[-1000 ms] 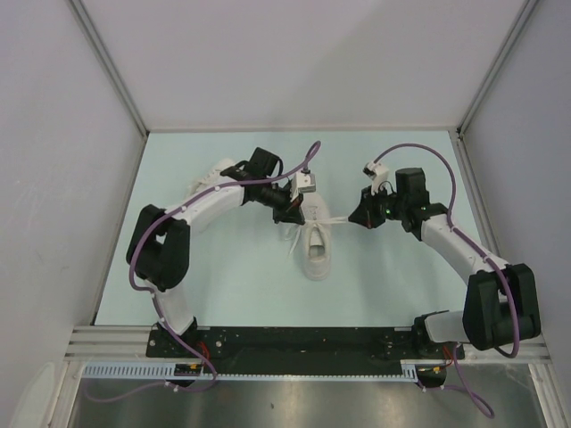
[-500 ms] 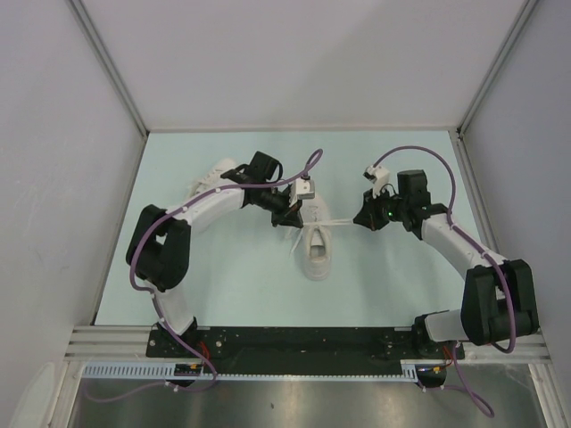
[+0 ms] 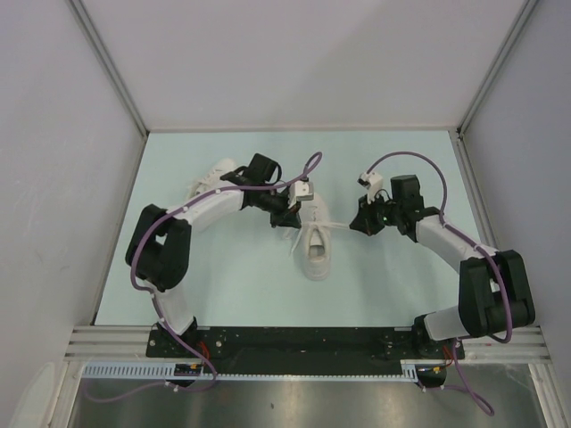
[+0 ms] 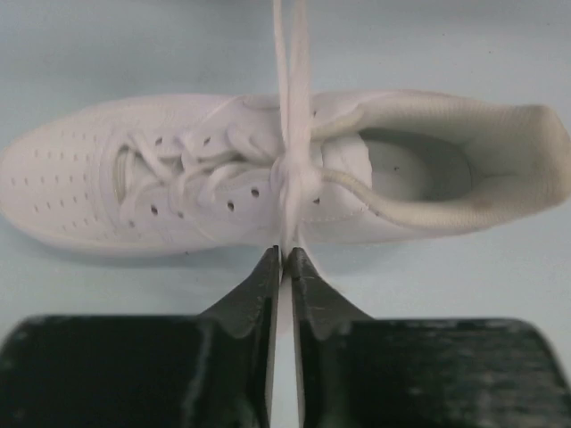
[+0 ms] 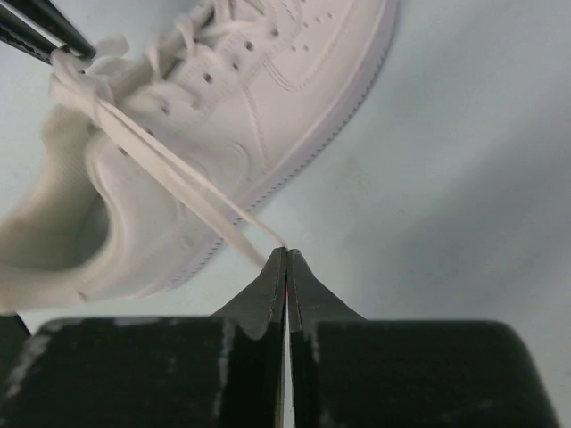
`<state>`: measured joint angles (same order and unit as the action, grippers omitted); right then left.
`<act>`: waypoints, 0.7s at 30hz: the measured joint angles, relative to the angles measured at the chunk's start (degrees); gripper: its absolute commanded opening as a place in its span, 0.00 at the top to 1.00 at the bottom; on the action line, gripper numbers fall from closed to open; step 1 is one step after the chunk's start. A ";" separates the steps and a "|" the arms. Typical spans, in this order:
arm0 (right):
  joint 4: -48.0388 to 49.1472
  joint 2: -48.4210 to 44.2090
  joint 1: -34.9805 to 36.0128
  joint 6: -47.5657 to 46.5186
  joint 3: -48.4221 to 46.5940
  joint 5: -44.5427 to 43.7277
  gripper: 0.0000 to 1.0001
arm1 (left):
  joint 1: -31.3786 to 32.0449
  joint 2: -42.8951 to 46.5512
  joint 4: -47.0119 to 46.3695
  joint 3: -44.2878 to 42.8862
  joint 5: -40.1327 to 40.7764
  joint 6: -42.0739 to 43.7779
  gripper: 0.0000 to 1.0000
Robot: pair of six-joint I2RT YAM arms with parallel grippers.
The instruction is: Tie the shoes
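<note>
One pale blue-green tabletop (image 3: 223,294) carries everything you have in play. Your left arm (image 3: 210,203) curls in from the left and your right arm (image 3: 446,241) from the right, their wrists facing each other across the middle.

Between them lies the middle sneaker (image 3: 317,254), all white, upright on its sole, its length running from near to far. The far sneaker (image 3: 212,174), also white, sits toward the left rear of the tabletop. It is mostly hidden behind your left arm and well apart from the first.

Your left pincer (image 3: 287,218) hangs just beside the middle sneaker's left flank, level with the top eyelets. Its jaws are pressed together with the lace (image 5: 169,174) caught between the tips. Your right pincer (image 3: 357,223) stands off the sneaker's right side, near but not touching it, and it too is clamped tight, on the other end of that lace.

The lace runs straight and taut from one pincer, across the tongue, to the other. Where the strands cross above the tongue, a small knot (image 4: 294,174) sits snug against the top eyelets.
</note>
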<state>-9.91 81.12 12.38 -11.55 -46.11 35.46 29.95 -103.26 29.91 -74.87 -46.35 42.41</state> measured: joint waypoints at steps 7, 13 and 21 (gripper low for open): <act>-0.68 -0.85 1.09 6.10 -5.22 0.42 0.19 | -0.33 1.77 2.16 -2.95 3.23 -4.07 0.00; 1.77 -5.97 -0.11 10.40 -16.00 0.04 0.00 | -2.05 5.46 2.16 -17.94 8.59 -14.58 0.00; 1.25 -8.02 -9.57 9.70 -23.04 -3.87 0.00 | -19.58 5.97 5.86 -40.13 12.46 -31.67 0.01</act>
<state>-8.67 73.10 2.81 -1.85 -69.14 31.59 10.37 -97.30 35.77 -115.00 -33.89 10.74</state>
